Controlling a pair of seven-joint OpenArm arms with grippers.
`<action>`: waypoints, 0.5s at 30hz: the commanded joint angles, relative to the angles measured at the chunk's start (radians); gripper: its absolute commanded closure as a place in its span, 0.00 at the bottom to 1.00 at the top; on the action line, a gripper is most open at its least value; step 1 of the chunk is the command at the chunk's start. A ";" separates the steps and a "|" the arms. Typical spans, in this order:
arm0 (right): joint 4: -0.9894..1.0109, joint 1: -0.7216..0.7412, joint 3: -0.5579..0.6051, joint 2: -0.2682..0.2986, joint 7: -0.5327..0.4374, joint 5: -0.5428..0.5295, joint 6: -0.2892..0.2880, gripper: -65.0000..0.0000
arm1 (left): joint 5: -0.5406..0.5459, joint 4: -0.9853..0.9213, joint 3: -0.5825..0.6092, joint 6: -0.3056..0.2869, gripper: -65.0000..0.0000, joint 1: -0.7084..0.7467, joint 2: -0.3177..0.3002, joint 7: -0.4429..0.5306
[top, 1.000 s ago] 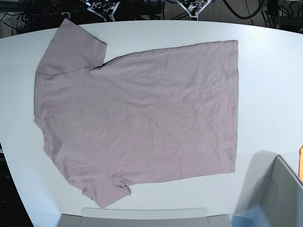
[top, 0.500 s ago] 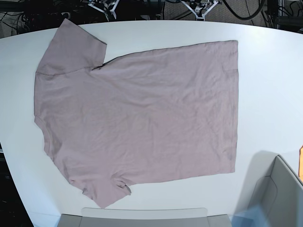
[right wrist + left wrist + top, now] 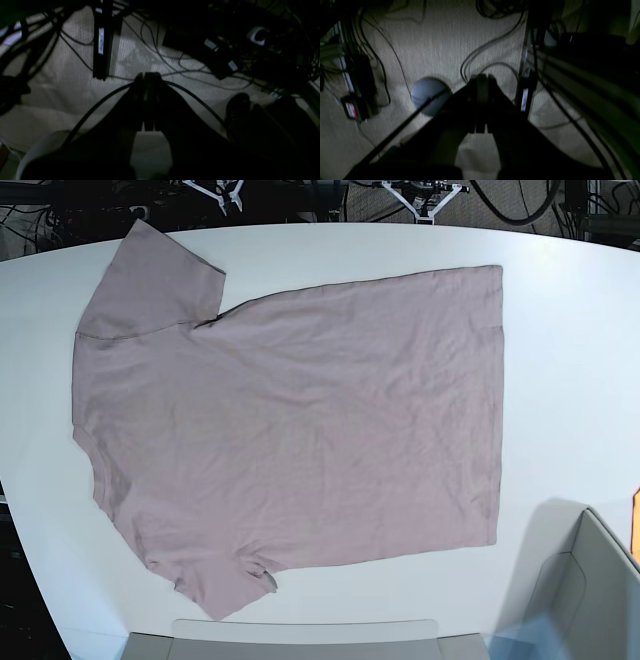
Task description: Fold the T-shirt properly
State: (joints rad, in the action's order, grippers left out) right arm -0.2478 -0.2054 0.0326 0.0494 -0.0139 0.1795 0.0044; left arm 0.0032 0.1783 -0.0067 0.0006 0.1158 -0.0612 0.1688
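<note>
White and wide, the bench (image 3: 560, 360) carries the plain dusty mauve-pink short-sleeved cotton T-shirt (image 3: 300, 430), spread flat and softly wrinkled, neck end toward the base view's left and straight hem toward its right. One sleeve (image 3: 150, 280) lies open at the far left corner; the other (image 3: 225, 580) is bunched at the near edge. A grey box wall (image 3: 590, 580) stands at the near right corner. Both my arms hang off the bench, over beige carpet (image 3: 440, 50) strewn with black cables (image 3: 175, 62). My left gripper (image 3: 480, 80) has its jaws pressed together on nothing, with a round grey disc (image 3: 427, 95) on the floor beside it. My right gripper (image 3: 147, 75) likewise has its jaws together and empty, near a dark upright post (image 3: 102, 45).
</note>
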 commanded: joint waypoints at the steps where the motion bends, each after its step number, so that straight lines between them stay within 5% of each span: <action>1: -0.006 -0.007 -0.001 0.007 -0.004 -0.002 -0.002 1.00 | 0.004 0.028 -0.002 0.003 1.00 0.014 -0.001 0.013; 15: -0.035 -0.042 0.003 0.093 -0.004 -0.002 -0.004 1.00 | 0.004 0.074 -0.002 0.002 1.00 0.081 -0.010 0.013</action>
State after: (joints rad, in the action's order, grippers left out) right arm -0.2813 -0.2363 0.0368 0.1276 -0.0200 0.1802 -0.0002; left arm 0.0036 0.2504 -0.0067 -0.0002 0.1864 -0.0673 0.1734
